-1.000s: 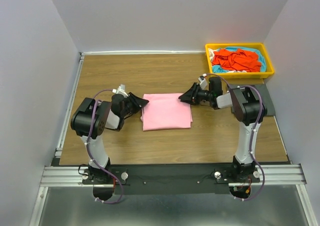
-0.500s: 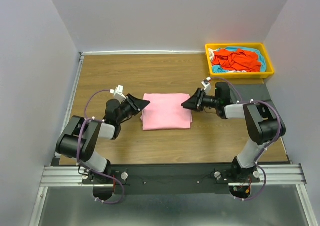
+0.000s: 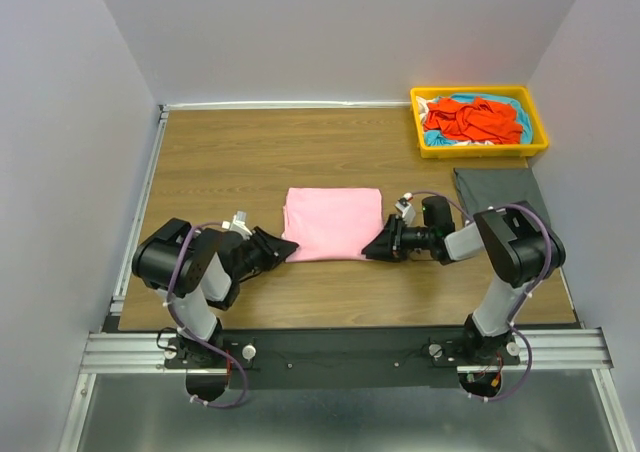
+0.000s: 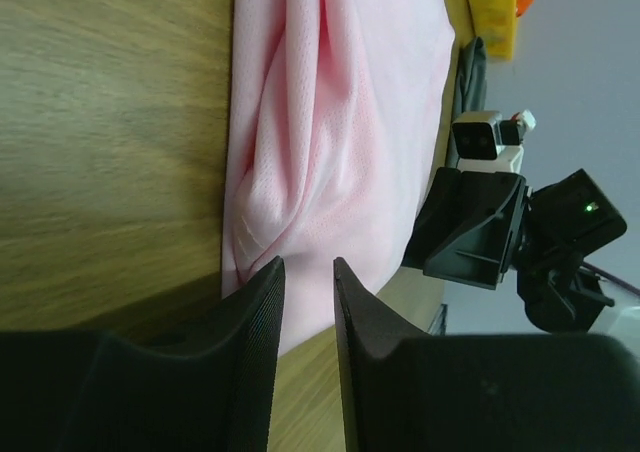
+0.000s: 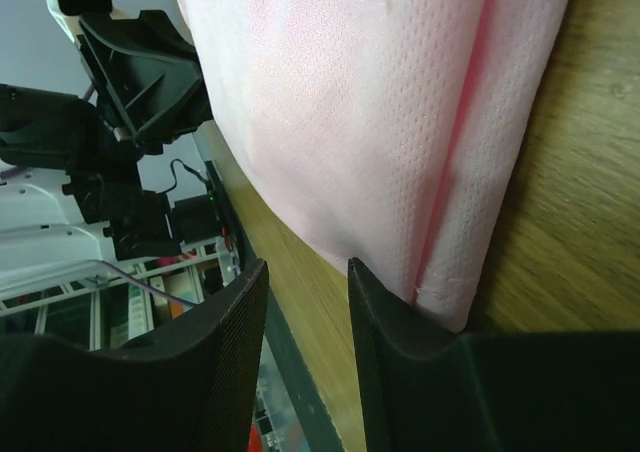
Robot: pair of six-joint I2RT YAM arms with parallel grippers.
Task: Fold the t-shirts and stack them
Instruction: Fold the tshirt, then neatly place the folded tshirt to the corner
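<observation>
Wooden table (image 3: 220,152) from above: the folded pink t-shirt (image 3: 332,222) lies centred, its long axis left-right, with the left gripper (image 3: 283,250) and right gripper (image 3: 375,249) equally close at its near corners. Left wrist: jaws narrowly parted, empty, corner just ahead. Right wrist: likewise.

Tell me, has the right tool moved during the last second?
Yes. The right tool moved away from the yellow plastic tray, toward the near edge of the wooden table.

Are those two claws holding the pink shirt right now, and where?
Nothing looks held. The left gripper and right gripper sit at the near corners of the pink shirt, jaws apart, with no cloth pinched between them.
</observation>
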